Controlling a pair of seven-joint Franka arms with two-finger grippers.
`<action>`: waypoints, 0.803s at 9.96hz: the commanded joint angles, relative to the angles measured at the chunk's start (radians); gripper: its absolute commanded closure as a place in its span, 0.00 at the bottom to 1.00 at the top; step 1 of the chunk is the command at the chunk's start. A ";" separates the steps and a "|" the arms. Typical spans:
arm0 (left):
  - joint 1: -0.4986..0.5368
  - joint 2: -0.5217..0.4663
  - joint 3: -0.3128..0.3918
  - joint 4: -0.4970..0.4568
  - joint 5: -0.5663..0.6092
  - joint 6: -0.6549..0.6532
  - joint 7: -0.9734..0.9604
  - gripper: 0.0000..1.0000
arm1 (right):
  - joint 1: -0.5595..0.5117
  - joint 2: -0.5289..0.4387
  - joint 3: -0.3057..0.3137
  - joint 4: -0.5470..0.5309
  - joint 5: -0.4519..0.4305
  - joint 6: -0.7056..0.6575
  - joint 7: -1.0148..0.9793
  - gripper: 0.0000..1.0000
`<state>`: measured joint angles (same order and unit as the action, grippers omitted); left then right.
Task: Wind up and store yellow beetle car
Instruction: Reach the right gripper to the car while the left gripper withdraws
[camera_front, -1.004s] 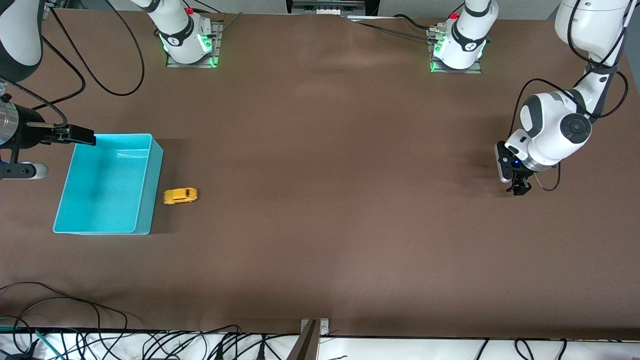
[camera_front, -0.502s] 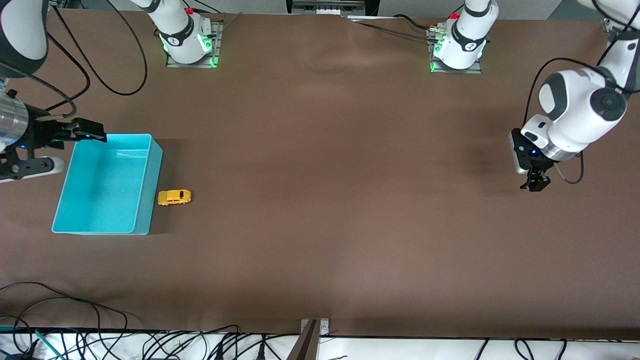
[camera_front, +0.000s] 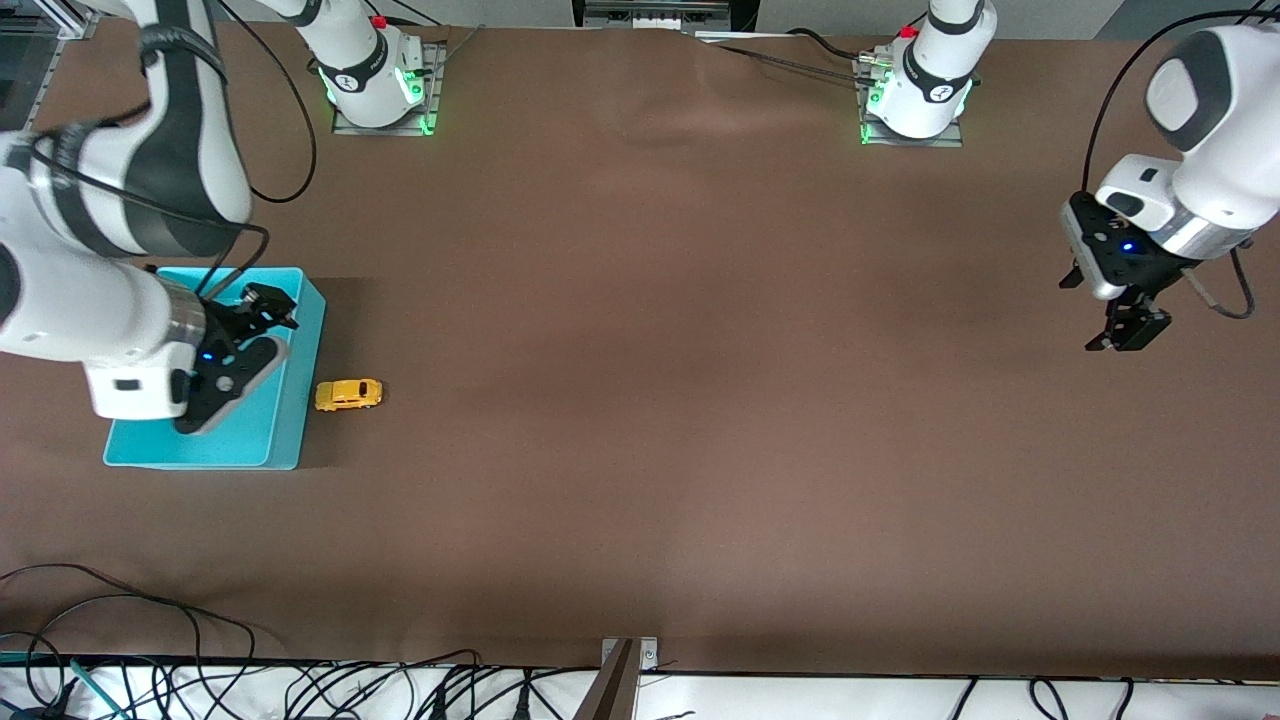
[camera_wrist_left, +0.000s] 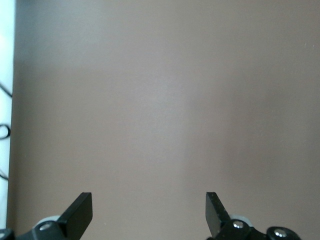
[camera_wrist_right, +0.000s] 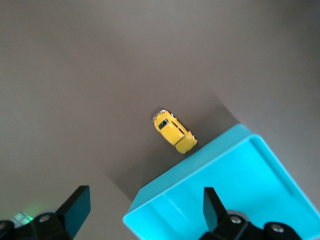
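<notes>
The brown worktop (camera_front: 640, 400) holds the yellow beetle car (camera_front: 348, 394) beside the turquoise bin (camera_front: 290, 420). Right hand (camera_front: 268, 304) spread over the bin. Left hand (camera_front: 1128, 330) spread over bare worktop.

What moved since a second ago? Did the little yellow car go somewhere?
Yes. The yellow beetle car rolled a little toward the turquoise bin and now sits on the table beside it. The right gripper swung in from the table's edge to hang open over the bin. The left gripper, open and empty, drew back toward its end of the table. The bin stayed put.
</notes>
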<state>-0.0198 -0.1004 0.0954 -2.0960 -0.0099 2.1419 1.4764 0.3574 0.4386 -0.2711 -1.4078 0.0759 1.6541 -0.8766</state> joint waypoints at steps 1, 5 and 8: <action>-0.005 0.005 0.007 0.169 -0.013 -0.207 -0.184 0.00 | 0.021 -0.035 -0.007 -0.170 0.001 0.149 -0.250 0.00; -0.005 -0.010 -0.011 0.342 -0.010 -0.509 -0.555 0.00 | 0.021 -0.034 -0.008 -0.345 0.013 0.372 -0.608 0.00; 0.000 -0.018 -0.055 0.460 0.042 -0.681 -0.865 0.00 | 0.020 -0.027 -0.008 -0.497 0.024 0.586 -0.717 0.00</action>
<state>-0.0201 -0.1181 0.0734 -1.6996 0.0018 1.5337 0.7355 0.3712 0.4404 -0.2740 -1.8006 0.0766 2.1399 -1.5366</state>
